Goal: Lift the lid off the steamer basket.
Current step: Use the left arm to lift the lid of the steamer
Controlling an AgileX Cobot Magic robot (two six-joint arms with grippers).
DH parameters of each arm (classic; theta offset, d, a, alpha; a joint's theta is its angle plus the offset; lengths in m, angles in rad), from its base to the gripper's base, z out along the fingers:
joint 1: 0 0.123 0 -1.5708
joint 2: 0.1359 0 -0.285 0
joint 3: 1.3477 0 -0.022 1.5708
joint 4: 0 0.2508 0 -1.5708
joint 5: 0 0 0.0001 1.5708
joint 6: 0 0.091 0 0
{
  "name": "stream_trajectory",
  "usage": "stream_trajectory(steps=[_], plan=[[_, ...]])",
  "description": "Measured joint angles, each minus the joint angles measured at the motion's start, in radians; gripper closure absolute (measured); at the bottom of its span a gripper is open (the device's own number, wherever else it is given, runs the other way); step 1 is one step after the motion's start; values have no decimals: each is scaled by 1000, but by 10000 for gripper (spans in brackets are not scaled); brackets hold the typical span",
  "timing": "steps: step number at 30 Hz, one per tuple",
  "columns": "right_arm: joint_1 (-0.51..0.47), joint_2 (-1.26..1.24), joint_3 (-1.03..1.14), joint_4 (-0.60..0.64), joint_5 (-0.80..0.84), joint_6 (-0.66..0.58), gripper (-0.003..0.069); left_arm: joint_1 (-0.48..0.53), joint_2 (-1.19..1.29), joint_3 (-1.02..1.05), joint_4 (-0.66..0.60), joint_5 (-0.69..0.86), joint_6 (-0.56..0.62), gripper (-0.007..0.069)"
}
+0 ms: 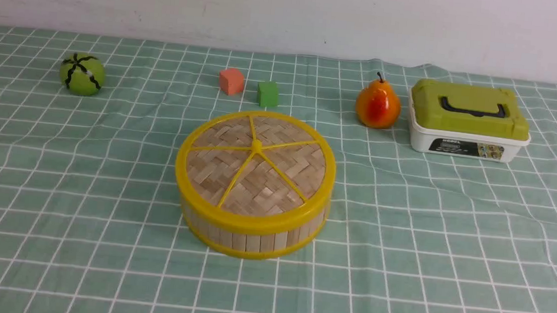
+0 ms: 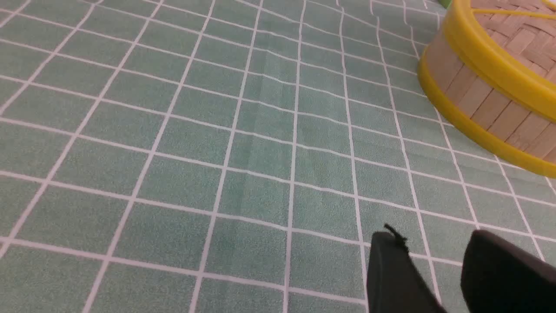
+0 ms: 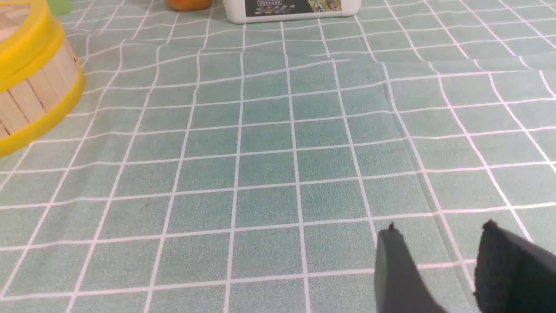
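Note:
The steamer basket (image 1: 251,237) stands mid-table, a low round tub with bamboo-slat walls and yellow rims. Its lid (image 1: 255,167), woven bamboo with a yellow rim, spokes and hub, sits flat on top. Neither arm shows in the front view. In the left wrist view my left gripper (image 2: 434,237) hovers open over bare cloth, with the basket (image 2: 478,100) well apart from it. In the right wrist view my right gripper (image 3: 438,230) is open over bare cloth, and the basket (image 3: 30,100) lies far off. Nothing is between either pair of fingers.
Behind the basket lie an orange cube (image 1: 231,81) and a green cube (image 1: 268,94). A toy pear (image 1: 377,104) and a white box with a green handled lid (image 1: 468,120) stand at the back right. A green melon ball (image 1: 82,74) sits back left.

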Motion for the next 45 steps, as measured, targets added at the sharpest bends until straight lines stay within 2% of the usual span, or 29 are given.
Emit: stream_trajectory(steps=[33,38,39,40,41,43,44,45], plan=[[0,0,0,0,0,0,417,0,0,0,0,0,0,386],[0,0,0,0,0,0,417,0,0,0,42,-16,-7,386],[0,0,0,0,0,0,417,0,0,0,-20,-29,-80,386],[0,0,0,0,0,0,417,0,0,0,-20,-31,-80,386],[0,0,0,0,0,0,417,0,0,0,-141,-37,-187,386],[0,0,0,0,0,0,417,0,0,0,-332,-38,-345,386],[0,0,0,0,0,0,417,0,0,0,-389,-39,-390,386],[0,0,0,0,0,0,417,0,0,0,-509,-45,-482,386]])
